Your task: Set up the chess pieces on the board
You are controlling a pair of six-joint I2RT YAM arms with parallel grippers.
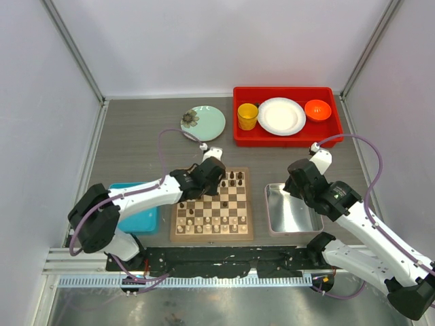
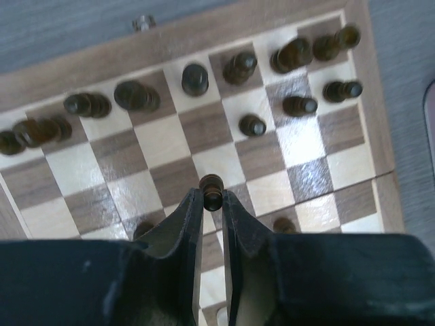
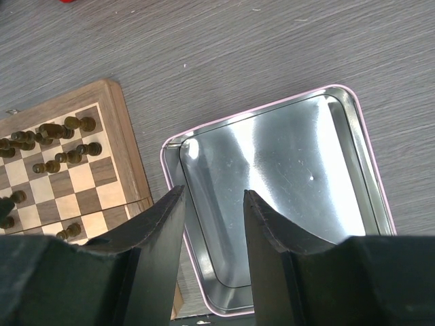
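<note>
The board (image 1: 212, 236) lies at the table's near middle, with dark chess pieces (image 1: 234, 178) along its far rows and pale ones (image 1: 211, 228) along its near rows. My left gripper (image 2: 213, 193) hangs over the board's far half, shut on a dark brown pawn (image 2: 213, 183) whose head shows between the fingertips. More dark pieces (image 2: 242, 65) stand on the two far rows in the left wrist view. My right gripper (image 3: 213, 193) hovers open over a silver tray (image 3: 353, 122) that holds nothing, with the board's right edge (image 3: 129, 153) to its left.
A red bin (image 1: 239, 136) at the back right holds a yellow cup (image 1: 247, 116), a white plate (image 1: 281, 116) and an orange bowl (image 1: 317, 109). A pale green plate (image 1: 204, 122) sits behind the board. A blue tray (image 1: 139, 219) lies under the left arm.
</note>
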